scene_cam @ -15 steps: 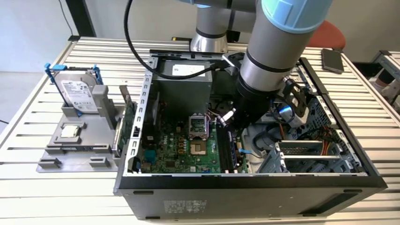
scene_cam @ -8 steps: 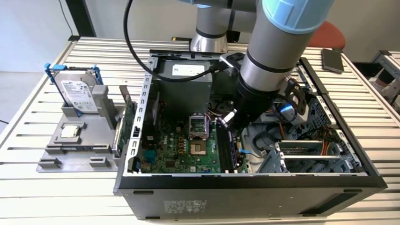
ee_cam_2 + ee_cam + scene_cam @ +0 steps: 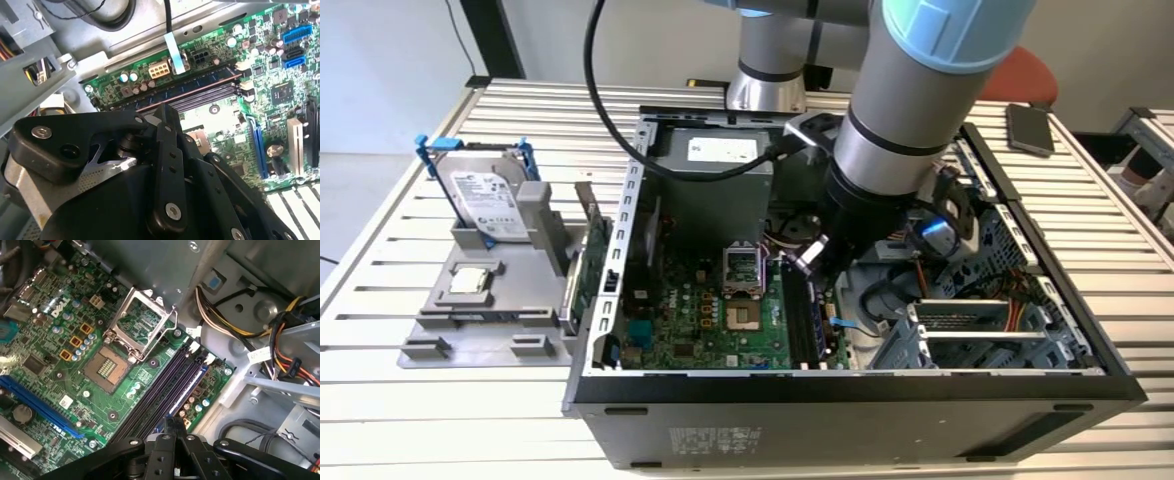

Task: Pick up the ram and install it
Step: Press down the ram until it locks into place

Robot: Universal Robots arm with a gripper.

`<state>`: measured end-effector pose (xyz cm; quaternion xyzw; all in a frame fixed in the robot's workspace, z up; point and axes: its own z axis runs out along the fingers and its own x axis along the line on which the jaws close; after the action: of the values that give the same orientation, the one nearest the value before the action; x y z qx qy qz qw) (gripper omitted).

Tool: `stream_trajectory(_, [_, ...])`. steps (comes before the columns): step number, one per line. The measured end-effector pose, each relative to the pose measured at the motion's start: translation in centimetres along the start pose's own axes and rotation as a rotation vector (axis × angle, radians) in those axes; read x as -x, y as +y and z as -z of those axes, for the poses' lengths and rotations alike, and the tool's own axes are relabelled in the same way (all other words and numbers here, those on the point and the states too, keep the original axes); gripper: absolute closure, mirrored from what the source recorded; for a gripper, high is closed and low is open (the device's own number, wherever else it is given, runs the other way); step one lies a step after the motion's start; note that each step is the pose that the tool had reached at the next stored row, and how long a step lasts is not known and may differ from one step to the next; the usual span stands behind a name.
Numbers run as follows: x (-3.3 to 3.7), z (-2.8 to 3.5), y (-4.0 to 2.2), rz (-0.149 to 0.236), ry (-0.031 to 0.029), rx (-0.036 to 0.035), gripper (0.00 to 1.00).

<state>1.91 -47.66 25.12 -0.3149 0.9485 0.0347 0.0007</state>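
One hand (image 3: 175, 429): narrow, fingers drawn together, nothing between them; it hangs just over the slots' end.
Ram (image 3: 192, 86): lies along the outermost of the memory slots (image 3: 155, 390); we judge it set there for seating.
Case (image 3: 854, 385): open on the counter (image 3: 400, 400), so we reach the slots from above.

Gripper (image 3: 175, 432): matt black plastic-looking links, bright steel screw heads. Motherboard (image 3: 125, 390): glossy green board; black plastic memory slots (image 3: 172, 385); bare shiny metal socket frame (image 3: 140, 325). Computer case (image 3: 854, 395): dull grey sheet metal, matt black front edge. Table (image 3: 400, 395): pale ribbed metal slats. Arm (image 3: 907, 110): brushed silver metal, smooth light-blue plastic caps.
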Motion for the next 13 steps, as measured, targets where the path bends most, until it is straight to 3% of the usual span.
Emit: stream_trajectory(13, [0.24, 0.01, -0.18, 0.138, 0.0034, 0.0094, 1.00])
